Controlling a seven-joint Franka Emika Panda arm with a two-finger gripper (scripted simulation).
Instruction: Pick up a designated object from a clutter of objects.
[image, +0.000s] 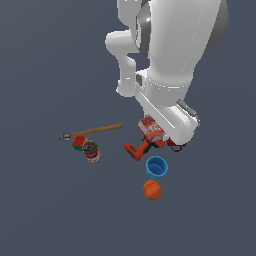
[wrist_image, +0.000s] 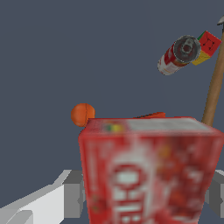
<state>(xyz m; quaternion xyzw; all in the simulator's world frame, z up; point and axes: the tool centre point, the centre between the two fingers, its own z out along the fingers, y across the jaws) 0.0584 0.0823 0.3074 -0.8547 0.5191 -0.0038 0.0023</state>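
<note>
The designated object, a red box (image: 150, 128) with a white label, sits between the fingers of my gripper (image: 159, 134), just above the orange drill (image: 139, 148) in the clutter of objects. In the wrist view the box (wrist_image: 148, 170) fills the foreground, blurred. A grey finger (wrist_image: 73, 194) presses one side of it and the other finger (wrist_image: 215, 192) the opposite side. The gripper (wrist_image: 146, 197) is shut on the box. Whether the box still touches the drill I cannot tell.
A wooden-handled hammer (image: 92, 131), a multicoloured cube (image: 79, 142) and a red-white can (image: 92, 151) lie toward the exterior view's left. A blue cup (image: 156, 167) and an orange ball (image: 152, 190) sit in front of the drill. A dark red container (image: 176, 145) peeks from under the hand.
</note>
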